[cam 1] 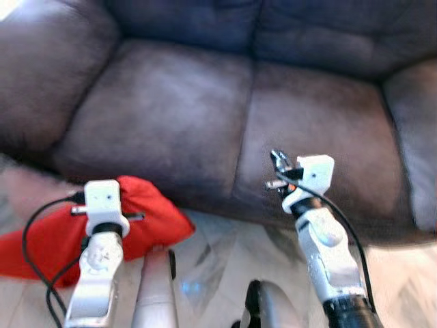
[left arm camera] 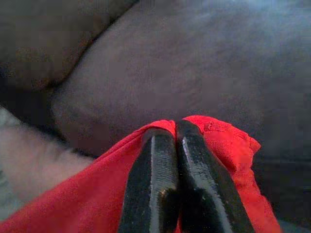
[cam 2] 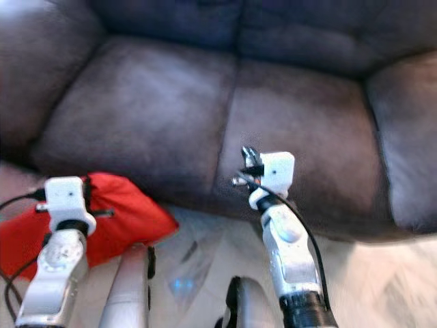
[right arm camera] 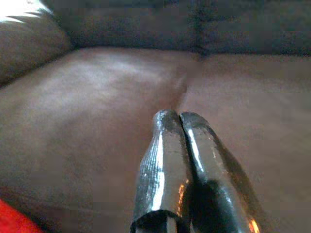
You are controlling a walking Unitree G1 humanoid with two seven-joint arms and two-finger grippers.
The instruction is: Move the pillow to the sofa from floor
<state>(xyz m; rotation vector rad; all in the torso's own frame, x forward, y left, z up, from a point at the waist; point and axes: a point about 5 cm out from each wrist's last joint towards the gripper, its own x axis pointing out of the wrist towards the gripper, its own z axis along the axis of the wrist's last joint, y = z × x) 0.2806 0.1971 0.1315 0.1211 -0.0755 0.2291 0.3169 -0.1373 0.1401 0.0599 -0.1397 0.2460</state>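
On my left, the red pillow (cam 1: pixel 147 215) hangs in front of the sofa (cam 1: pixel 205 116), stretching leftward, and my left gripper (left arm camera: pixel 176 141) is pinched closed on its upper edge. The seat lies up and ahead of it. My right gripper (right arm camera: pixel 179 127), clenched and empty, hangs over the seat, well apart.

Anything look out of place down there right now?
Only the red pillow: it hangs in front of the sofa, not on the seat. The left tool is shut on its edge; the right tool is shut, empty.
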